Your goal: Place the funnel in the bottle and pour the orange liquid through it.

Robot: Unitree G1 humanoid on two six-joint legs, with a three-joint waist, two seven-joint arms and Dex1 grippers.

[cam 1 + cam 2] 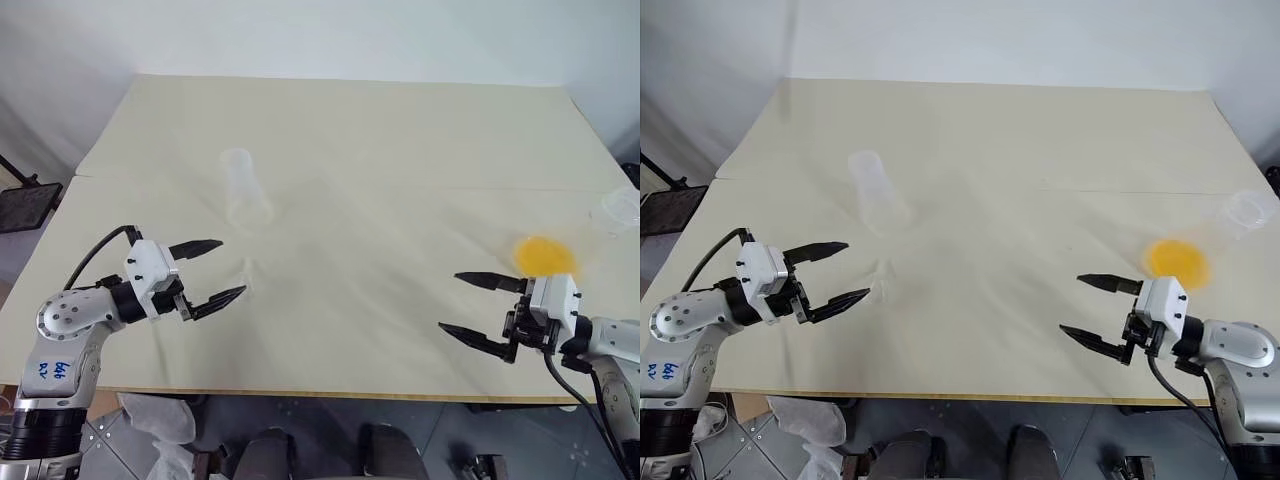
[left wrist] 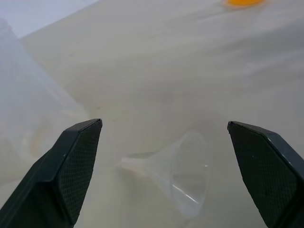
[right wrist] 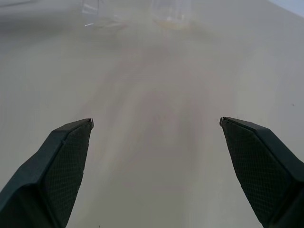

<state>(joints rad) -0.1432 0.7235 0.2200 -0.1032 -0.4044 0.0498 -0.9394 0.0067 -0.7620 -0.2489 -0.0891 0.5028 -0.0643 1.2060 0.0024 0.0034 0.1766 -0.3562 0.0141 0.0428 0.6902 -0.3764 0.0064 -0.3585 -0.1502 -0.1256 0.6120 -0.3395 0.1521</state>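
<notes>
We count one bottle (image 1: 241,186), one funnel (image 2: 178,171), one pool of orange liquid (image 1: 545,255). The funnel lies on its side on the desk (image 1: 380,150), long axis level. Left hand (image 1: 218,270) and right hand (image 1: 478,306) gape wide, empty.

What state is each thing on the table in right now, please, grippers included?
funnel: lying on its side on the table, not held.
bottle: upright, no funnel in it.
orange liquid: in its clear vessel, unpoured.
left gripper: open, empty.
right gripper: open, empty.
</notes>
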